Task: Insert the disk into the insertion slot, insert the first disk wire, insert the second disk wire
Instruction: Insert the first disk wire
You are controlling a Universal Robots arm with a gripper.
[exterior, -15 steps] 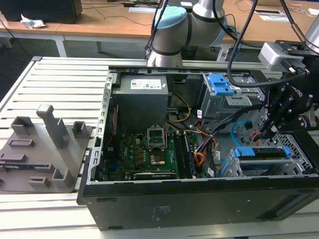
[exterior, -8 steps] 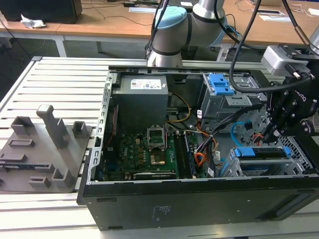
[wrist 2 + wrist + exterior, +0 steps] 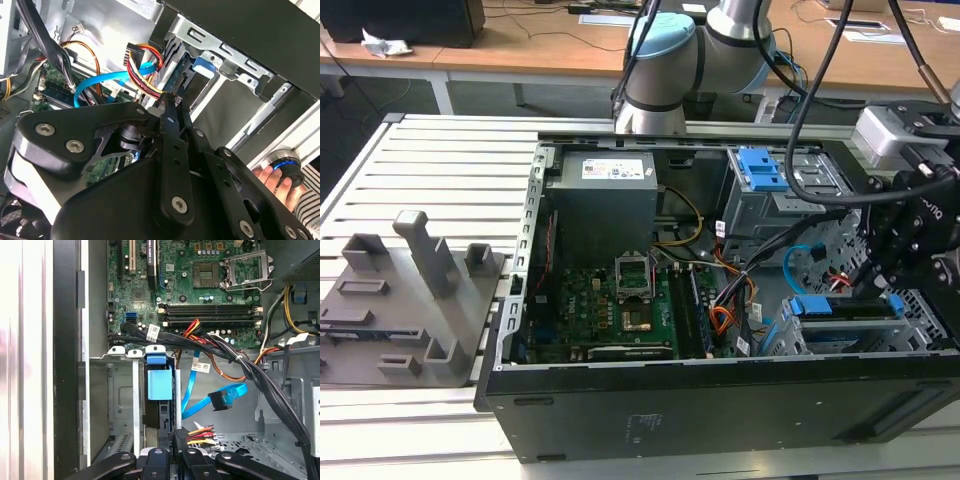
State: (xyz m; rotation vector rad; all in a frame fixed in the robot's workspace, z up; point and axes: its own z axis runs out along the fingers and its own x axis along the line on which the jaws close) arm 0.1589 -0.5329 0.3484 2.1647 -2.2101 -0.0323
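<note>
Two fingers of the gripper [image 3: 172, 101] pinch the first disk wire [image 3: 200, 432] beside the insertion slot [image 3: 120, 400], which hides most of the disk [image 3: 160, 385], while the second disk wire [image 3: 210, 402] loops near that slot, one end under black cables [image 3: 240, 365].

my work sits on a pale metal table [image 3: 450, 160] with long ribbed slats running left to right. an open black computer case [image 3: 720, 410] lies on its side on it, toward the exterior view's right, reaching the near edge. on the exterior view's left, just beside the case, rests a flat grey tray [image 3: 400, 310] with upright grey blocks on it.
</note>
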